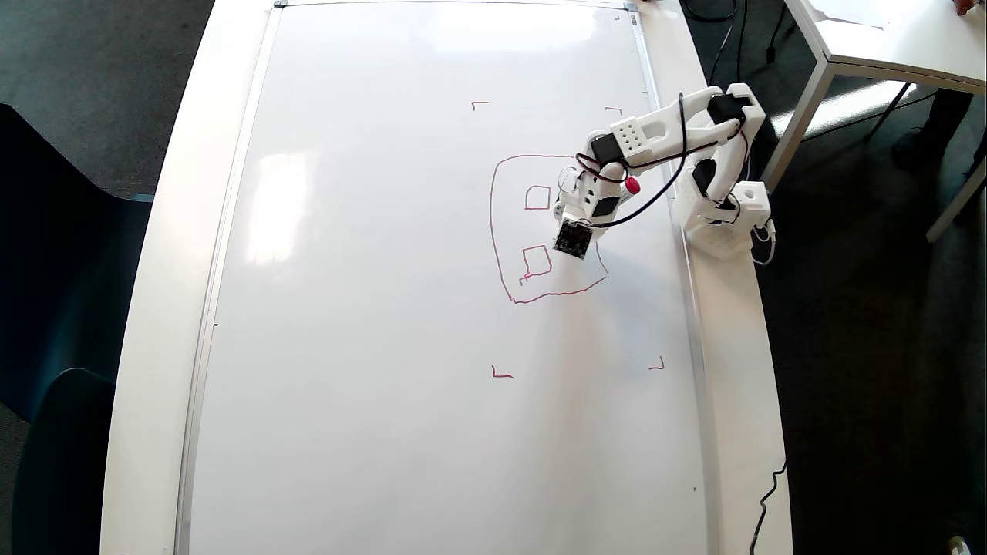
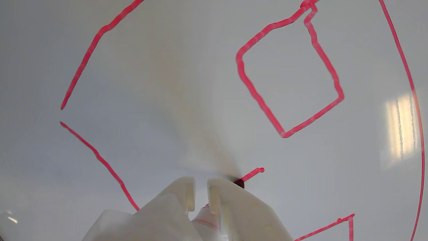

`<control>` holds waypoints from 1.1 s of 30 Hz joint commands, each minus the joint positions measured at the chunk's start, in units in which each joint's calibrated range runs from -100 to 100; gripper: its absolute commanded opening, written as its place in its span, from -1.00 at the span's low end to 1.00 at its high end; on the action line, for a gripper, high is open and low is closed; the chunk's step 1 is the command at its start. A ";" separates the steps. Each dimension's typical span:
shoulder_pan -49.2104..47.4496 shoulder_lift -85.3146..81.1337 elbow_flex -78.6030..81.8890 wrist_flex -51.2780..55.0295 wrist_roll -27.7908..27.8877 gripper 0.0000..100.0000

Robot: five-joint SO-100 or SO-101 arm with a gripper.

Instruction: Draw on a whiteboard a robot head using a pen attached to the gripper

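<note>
pen point(image 2: 238, 183) tip on whiteboard point(image 1: 385, 308) — mid-board

bench point(image 1: 162, 308): white, long, carrying everything
second table point(image 1: 887, 46): white, top right, apart
chair point(image 1: 54, 293): dark teal, left side
floor point(image 1: 871, 347): dark carpet
cable point(image 1: 767, 501): black, lower right

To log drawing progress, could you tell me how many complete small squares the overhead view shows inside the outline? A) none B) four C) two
C: inside the robot head outline on the whiteboard, two closed small squares show, one above the other, left of the gripper.
</note>
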 commanded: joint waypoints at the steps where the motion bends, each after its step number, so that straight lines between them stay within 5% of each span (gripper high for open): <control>1: 0.53 -1.14 0.90 2.25 -0.23 -0.98; 33: 10.91 -5.50 2.62 -1.14 0.20 -0.98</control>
